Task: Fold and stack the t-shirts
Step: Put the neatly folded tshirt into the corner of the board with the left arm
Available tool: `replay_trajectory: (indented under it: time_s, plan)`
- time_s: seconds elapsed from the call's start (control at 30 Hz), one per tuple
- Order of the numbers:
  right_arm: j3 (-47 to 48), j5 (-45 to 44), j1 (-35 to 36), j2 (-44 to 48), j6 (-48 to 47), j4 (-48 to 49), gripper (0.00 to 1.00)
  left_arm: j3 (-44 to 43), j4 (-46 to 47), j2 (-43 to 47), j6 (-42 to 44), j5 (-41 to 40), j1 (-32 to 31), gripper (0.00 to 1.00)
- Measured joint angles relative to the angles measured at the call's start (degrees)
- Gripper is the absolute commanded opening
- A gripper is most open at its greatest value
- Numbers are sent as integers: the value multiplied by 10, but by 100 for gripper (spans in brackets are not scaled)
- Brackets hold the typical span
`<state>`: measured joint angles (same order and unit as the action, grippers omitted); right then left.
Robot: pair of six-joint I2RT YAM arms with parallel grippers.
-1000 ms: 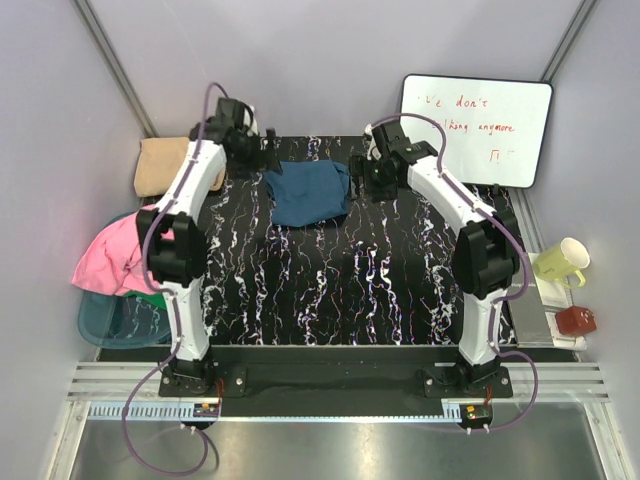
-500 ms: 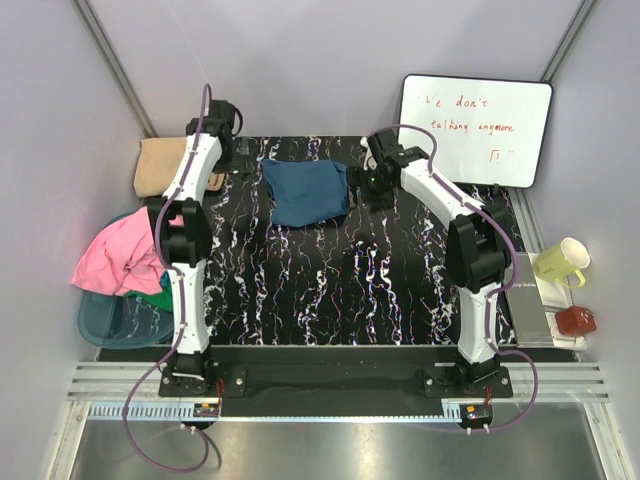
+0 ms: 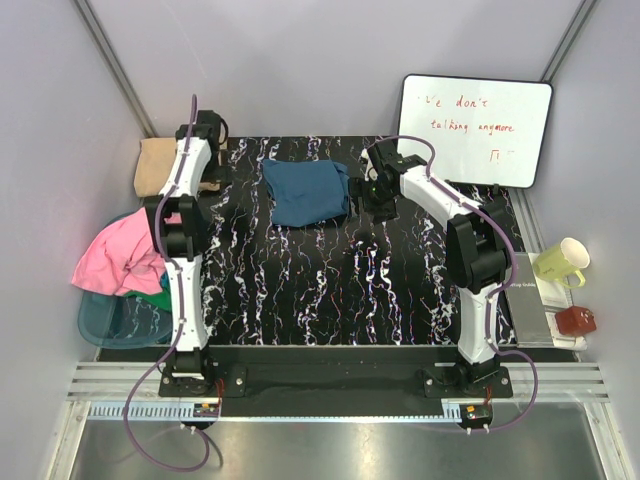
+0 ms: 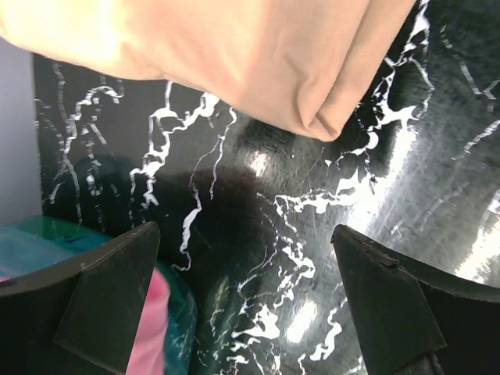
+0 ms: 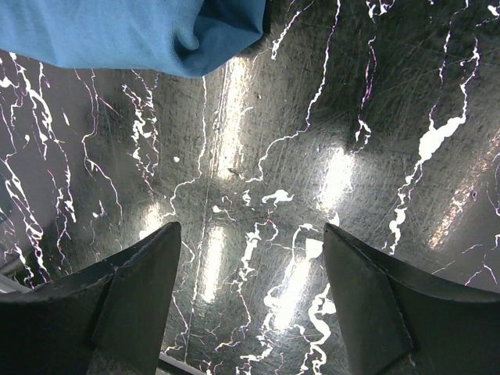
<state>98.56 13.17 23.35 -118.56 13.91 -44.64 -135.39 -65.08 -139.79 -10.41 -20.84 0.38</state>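
2 of 4 look folded: blue t-shirt [image 3: 308, 192] at upper centre, tan t-shirt [image 3: 158, 166] upper left, well apart, unstacked. At left edge, pink t-shirt [image 3: 118, 255] and green t-shirt [image 3: 152, 297] lie bunched. Both left gripper [image 4: 244, 262] and right gripper [image 5: 250, 266] gape wide, empty.

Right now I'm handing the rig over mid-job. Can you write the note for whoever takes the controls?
Left gripper: open, empty, hovering just short of the folded tan-beige cloth t-shirt at the far left corner of the black marbled table.
Right gripper: open, empty, beside the right edge of the folded dark teal-blue cloth t-shirt, not touching it.
Done: both those shirts look folded, but they lie apart.
Left: stack them. The crumpled pink t-shirt and the green t-shirt under it sit unfolded in the teal plastic basket.
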Motion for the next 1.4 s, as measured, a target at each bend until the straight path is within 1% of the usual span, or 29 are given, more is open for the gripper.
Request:
replay_trajectory:
  time_s: [0.13,0.27,0.33,0.37,0.4,0.47,0.5,0.6,0.63,0.67,0.97,1.3,1.4]
  plan:
    - [0,0,0,0,-1,1,81,-4,2,-26,1,2,2,99]
    - [0,0,0,0,-5,2,81,-28,5,-57,2,6,5,99]
    - [0,-1,0,0,-7,3,82,-42,12,-72,1,8,9,93]
    - [0,-1,0,0,-8,3,81,-45,17,-76,1,9,10,88]
    - [0,-2,0,0,-9,3,82,-45,23,-79,1,9,11,74]
    - [0,-2,0,0,-10,3,82,-46,31,-82,-1,10,13,56]
    - [0,-2,0,0,-11,3,82,-49,36,-85,-2,11,14,40]
    - [0,-2,0,0,-11,3,82,-59,53,-92,-3,13,15,15]
    - [0,-2,0,0,-11,3,82,-60,57,-94,-5,15,16,2]
    - [0,-2,0,0,-11,3,82,-60,62,-94,-7,17,16,0]
    - [0,-1,0,0,-11,3,82,-53,86,-99,-12,31,19,0]
    - [1,1,0,-5,3,3,82,66,135,-35,-12,60,17,0]
    - [1,4,0,-5,7,3,82,86,141,-17,-12,63,14,0]
